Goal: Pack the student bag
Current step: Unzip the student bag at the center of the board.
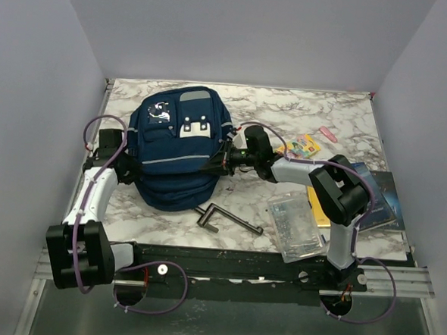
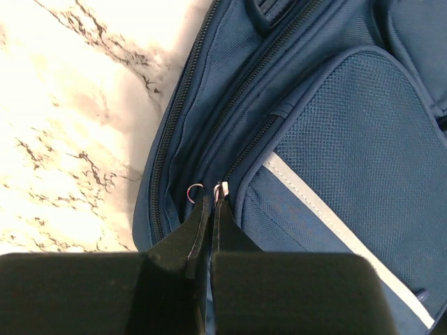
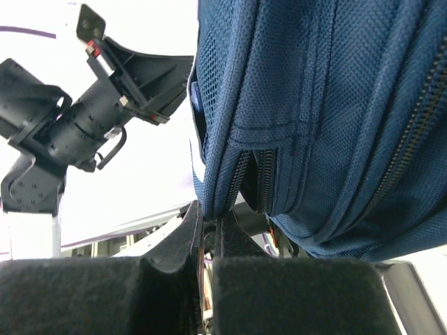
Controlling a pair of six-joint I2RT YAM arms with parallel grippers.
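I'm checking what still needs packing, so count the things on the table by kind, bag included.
Backpack: 1
Clear plastic box: 1
Books: 3, two dark blue books and yellow booklet
Crayon pack: 1
Small pink item: 1
Dark metal tool: 1
Total: 8

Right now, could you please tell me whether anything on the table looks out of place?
Only the clear plastic case: its near corner seems to overhang the marble table's front edge. Nothing looks spilled or damaged.
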